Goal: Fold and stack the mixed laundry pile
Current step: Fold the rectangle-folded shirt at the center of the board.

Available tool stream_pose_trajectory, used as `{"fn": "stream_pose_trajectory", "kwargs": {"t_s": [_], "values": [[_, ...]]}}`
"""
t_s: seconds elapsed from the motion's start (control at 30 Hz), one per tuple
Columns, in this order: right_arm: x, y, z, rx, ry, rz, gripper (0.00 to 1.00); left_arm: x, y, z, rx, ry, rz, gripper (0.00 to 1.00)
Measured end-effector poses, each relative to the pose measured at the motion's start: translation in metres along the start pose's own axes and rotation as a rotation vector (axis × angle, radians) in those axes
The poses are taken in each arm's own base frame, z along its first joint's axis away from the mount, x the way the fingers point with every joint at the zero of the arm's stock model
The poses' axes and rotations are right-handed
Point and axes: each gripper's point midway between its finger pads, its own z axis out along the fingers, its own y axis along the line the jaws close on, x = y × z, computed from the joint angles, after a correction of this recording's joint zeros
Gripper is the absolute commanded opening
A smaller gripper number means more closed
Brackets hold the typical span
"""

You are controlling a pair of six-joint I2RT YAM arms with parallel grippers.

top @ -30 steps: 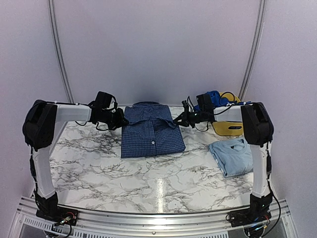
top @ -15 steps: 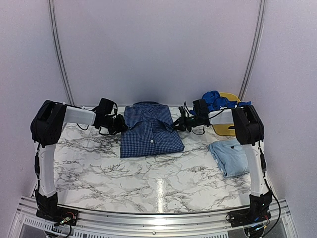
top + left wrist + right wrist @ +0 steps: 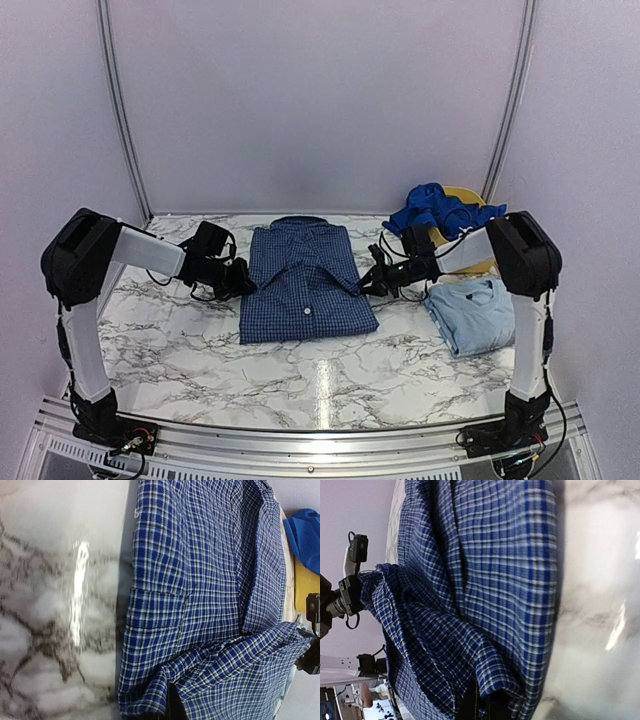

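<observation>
The navy-and-white checked shirt (image 3: pixel 303 278) lies folded flat at the middle of the marble table (image 3: pixel 300 385). My left gripper (image 3: pixel 243 288) is shut on its left edge, and cloth bunches around the dark fingers (image 3: pixel 175 705) at the bottom of the left wrist view. My right gripper (image 3: pixel 368 284) is shut on the right edge, where checked fabric (image 3: pixel 485 595) drapes over the fingertips (image 3: pixel 472 705). A folded sky-blue T-shirt (image 3: pixel 478 315) rests at the right. A royal-blue piece (image 3: pixel 432 209) is heaped at the back right.
The yellow basket (image 3: pixel 478 201) stands at the back right corner under and behind the royal-blue piece. The right arm's forearm passes just above the T-shirt's far edge. Curved wall rails rise behind the table.
Both grippers have come toward the near side while holding the shirt's side edges. The shirt slid a little nearer and its sides are pulled out straighter.
</observation>
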Motion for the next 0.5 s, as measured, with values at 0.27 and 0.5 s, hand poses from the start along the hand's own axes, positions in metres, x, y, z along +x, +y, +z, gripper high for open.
{"fn": "stream_pose_trajectory", "kwargs": {"t_s": [0.27,0.5], "values": [[0.009,0.055,-0.016,-0.047,-0.007,-0.073,0.00,-0.008,-0.030,-0.043,0.045,-0.054,0.053,0.00],[-0.026,0.050,-0.003,-0.058,-0.057,-0.102,0.16,-0.027,-0.022,-0.026,0.029,-0.075,0.043,0.05]]}}
